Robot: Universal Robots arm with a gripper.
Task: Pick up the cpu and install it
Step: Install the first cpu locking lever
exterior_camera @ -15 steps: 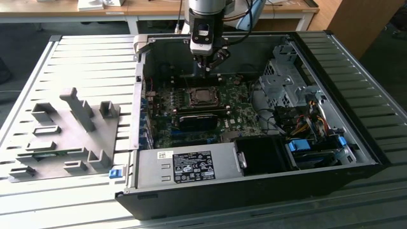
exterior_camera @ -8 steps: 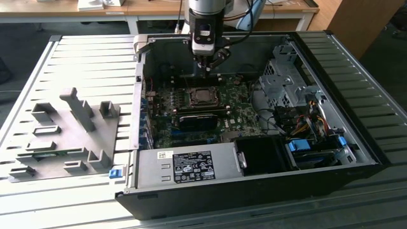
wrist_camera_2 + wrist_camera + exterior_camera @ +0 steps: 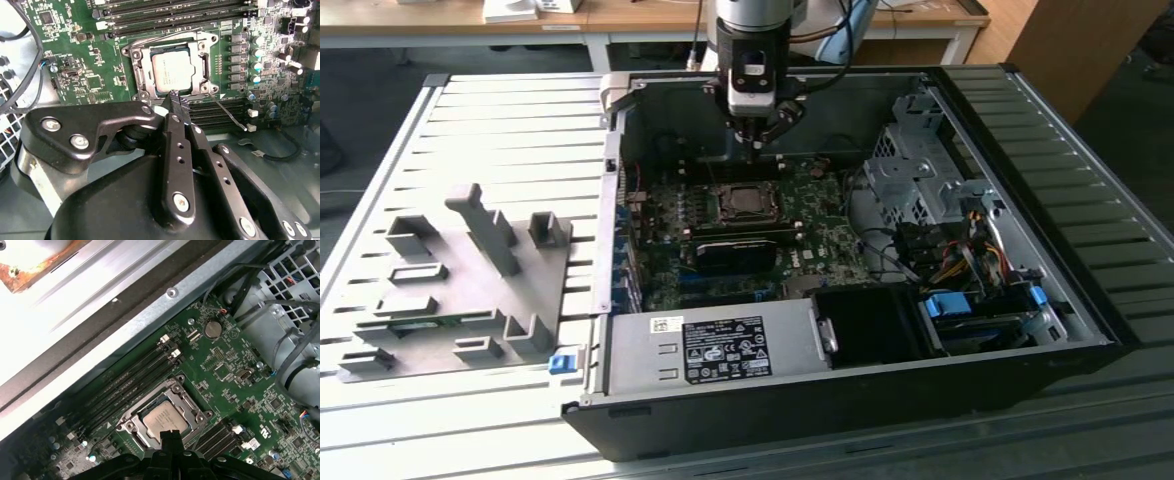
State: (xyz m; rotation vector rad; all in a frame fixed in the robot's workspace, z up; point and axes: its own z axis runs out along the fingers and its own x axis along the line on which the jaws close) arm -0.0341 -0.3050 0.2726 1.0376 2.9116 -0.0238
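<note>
**CPU down in the socket, gripper standing over it**

Black gripper linkage fills the near ground in both wrist views. Its fingertips (image 3: 176, 102) are drawn together to a narrow point with nothing between them, poised just above the near edge of the socket. From the exterior view the gripper (image 3: 757, 143) hangs inside the open computer case (image 3: 1067, 290), above the motherboard (image 3: 720, 250).

The cpu (image 3: 172, 74), silver-grey top up, lies flat inside the socket frame (image 3: 142, 75) and looks square to it; the first wrist view shows the same, chip (image 3: 162, 421) seated within the metal surround. So the pick and the placing appear done.

The retention side looks unfinished. A thin wire lever (image 3: 227, 114) runs out from the socket corner across the board, and the frame around the chip looks open rather than clamped, though from these angles I can't be sure whether a load plate is down.

Off to the exterior view's left, the grey fixture blocks (image 3: 467, 280) sit on the slatted table (image 3: 494, 130), right beside the case. I can't make out any chip among them.
</note>
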